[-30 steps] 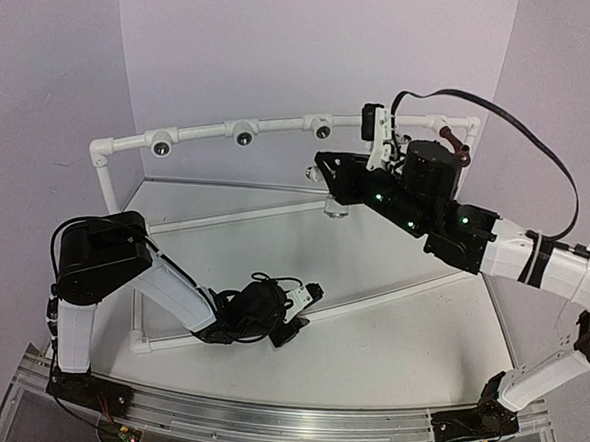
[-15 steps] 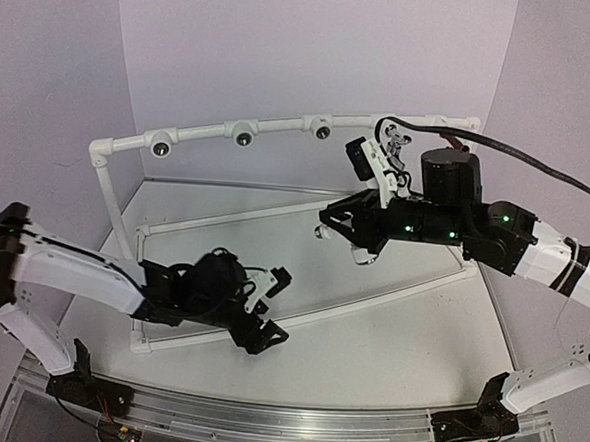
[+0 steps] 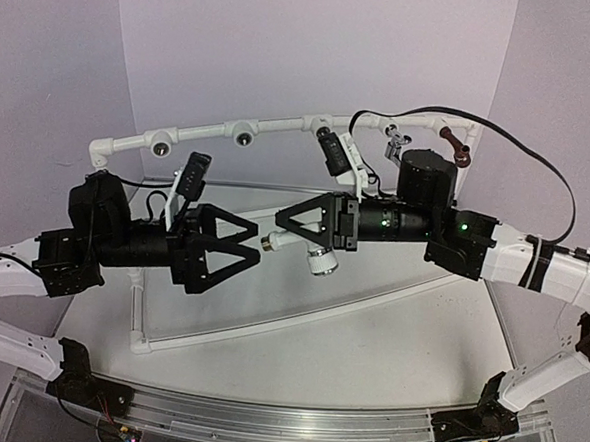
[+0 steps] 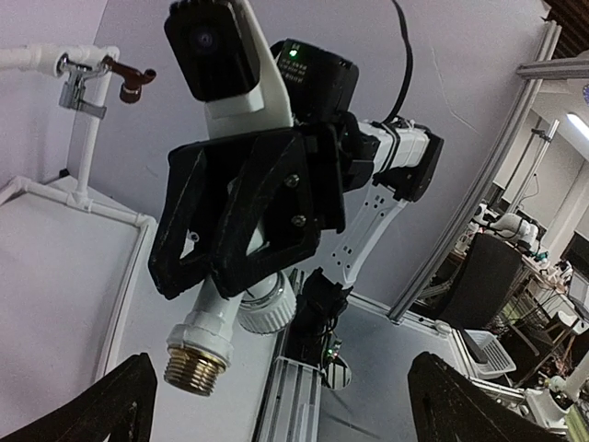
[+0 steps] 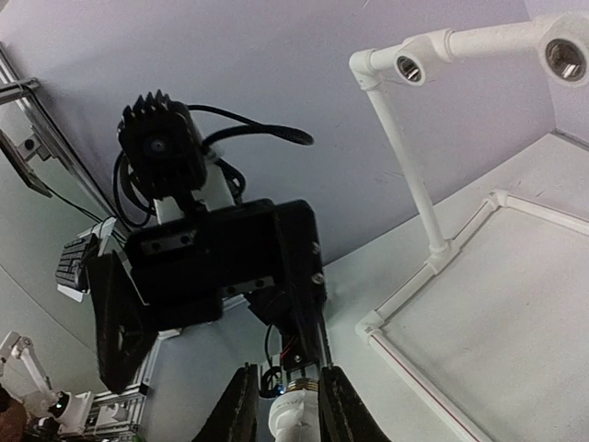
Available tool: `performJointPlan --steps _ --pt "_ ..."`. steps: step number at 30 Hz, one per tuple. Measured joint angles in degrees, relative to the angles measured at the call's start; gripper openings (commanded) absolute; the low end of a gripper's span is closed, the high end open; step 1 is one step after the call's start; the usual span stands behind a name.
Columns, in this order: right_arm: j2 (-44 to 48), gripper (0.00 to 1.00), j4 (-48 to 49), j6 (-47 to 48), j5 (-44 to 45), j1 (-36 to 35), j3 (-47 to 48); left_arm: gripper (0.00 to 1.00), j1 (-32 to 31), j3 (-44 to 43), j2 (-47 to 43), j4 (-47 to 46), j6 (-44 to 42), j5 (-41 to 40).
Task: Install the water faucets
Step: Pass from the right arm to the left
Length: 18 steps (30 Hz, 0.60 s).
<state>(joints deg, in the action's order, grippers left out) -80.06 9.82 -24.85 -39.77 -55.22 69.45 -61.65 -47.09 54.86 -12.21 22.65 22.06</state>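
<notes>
My right gripper (image 3: 280, 230) is shut on the white plastic water faucet (image 3: 296, 241) and holds it level in mid-air, brass thread (image 4: 195, 361) pointing left. My left gripper (image 3: 241, 250) is open, facing that thread from just left of it, with nothing between its fingertips (image 4: 106, 405). In the right wrist view the faucet (image 5: 294, 419) sits clamped between my right fingers (image 5: 241, 410). On the pipe frame (image 3: 202, 133) a silver faucet (image 3: 393, 139) and a dark red-brown faucet (image 3: 459, 148) are mounted at the far right.
Three tee sockets with dark holes (image 3: 162, 147) (image 3: 244, 136) (image 3: 323, 131) line the raised back rail. White pipes (image 3: 269, 320) of the frame's base lie on the table below both arms. The right arm's black cable (image 3: 539, 156) loops above it.
</notes>
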Motion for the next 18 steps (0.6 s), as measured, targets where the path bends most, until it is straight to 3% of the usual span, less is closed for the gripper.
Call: performJointPlan --steps 3,15,16,18 --pt "-2.25 0.00 3.21 -2.84 -2.14 -0.58 0.06 0.84 0.60 0.00 2.47 0.86 1.17 0.91" --pt "-4.01 0.02 7.89 -6.55 -4.76 -1.82 0.95 0.14 2.34 -0.64 3.40 1.68 3.42 3.32" --pt "-4.12 0.11 7.94 -6.63 -4.90 -1.82 1.00 0.08 2.36 -0.72 3.40 1.79 3.22 3.29" --pt "-4.21 0.40 8.17 -6.76 -4.67 -1.77 1.09 0.00 2.57 -0.85 3.42 1.79 3.22 3.31"
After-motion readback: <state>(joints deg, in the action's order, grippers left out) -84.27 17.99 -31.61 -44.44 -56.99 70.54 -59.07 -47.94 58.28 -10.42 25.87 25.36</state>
